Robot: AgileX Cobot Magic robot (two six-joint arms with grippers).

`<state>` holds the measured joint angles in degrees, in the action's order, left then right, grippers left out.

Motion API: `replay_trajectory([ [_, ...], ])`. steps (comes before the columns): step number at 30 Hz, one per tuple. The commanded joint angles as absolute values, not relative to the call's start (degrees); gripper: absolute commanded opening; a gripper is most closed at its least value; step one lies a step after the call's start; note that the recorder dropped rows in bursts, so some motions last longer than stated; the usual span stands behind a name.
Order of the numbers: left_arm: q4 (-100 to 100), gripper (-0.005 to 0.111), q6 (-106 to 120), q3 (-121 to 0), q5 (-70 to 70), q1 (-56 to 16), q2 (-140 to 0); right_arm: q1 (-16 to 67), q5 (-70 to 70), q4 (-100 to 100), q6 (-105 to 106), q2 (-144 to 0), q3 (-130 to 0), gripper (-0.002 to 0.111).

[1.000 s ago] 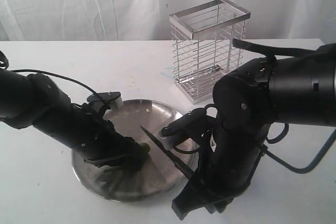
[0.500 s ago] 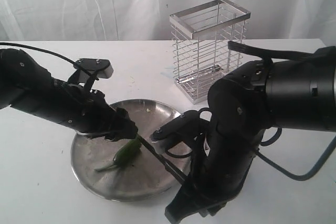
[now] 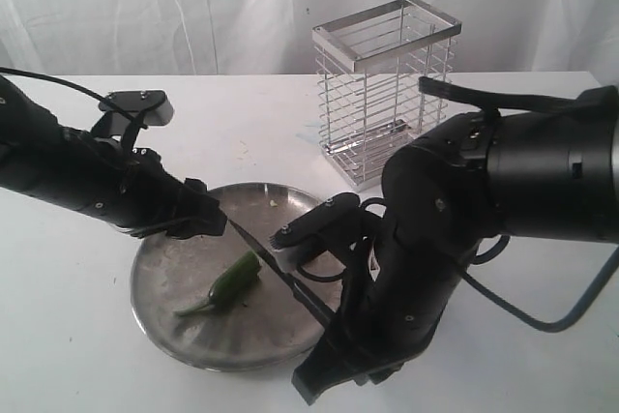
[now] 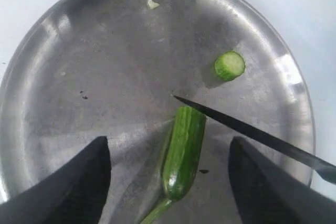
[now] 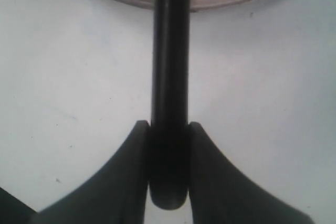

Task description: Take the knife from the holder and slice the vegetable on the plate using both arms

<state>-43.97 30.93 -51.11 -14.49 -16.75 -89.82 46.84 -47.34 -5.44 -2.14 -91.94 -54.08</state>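
The green pepper (image 3: 235, 280) (image 4: 182, 153) lies loose on the steel plate (image 3: 164, 282) (image 4: 79, 56), stem toward the plate's front left. One pale-green round slice (image 4: 229, 65) rests apart from it on the plate. My left gripper (image 3: 205, 220) (image 4: 170, 182) hangs open above the pepper, touching nothing. My right gripper (image 3: 334, 331) (image 5: 169, 145) is shut on the black knife's handle (image 5: 169, 129). The blade (image 3: 276, 268) (image 4: 247, 129) slants over the plate with its tip by the pepper's cut end. The chrome wire holder (image 3: 382, 94) stands behind the plate.
A small pale scrap (image 4: 152, 4) lies near the plate's far rim. The white table (image 3: 77, 355) runs back to a white curtain. My bulky right arm (image 3: 464, 229) fills the space between plate and holder on the right.
My left gripper let go of the pepper and rose up and to the left off the plate. The knife and right arm shifted left, its tip now at the pepper.
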Motion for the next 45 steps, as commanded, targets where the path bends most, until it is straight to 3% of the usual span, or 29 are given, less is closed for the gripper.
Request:
replay_trajectory([
  [1, -44.42, 0.067, 30.45, -50.80, -15.96, -16.63, -89.28, 46.92, -47.00, -5.92, -1.55, -93.72, -54.20, 0.001],
  [45, -50.55, 0.067, 34.87, -50.80, -16.73, -16.74, -89.38, 46.92, -43.54, -7.70, -1.55, -96.39, -54.20, 0.001],
])
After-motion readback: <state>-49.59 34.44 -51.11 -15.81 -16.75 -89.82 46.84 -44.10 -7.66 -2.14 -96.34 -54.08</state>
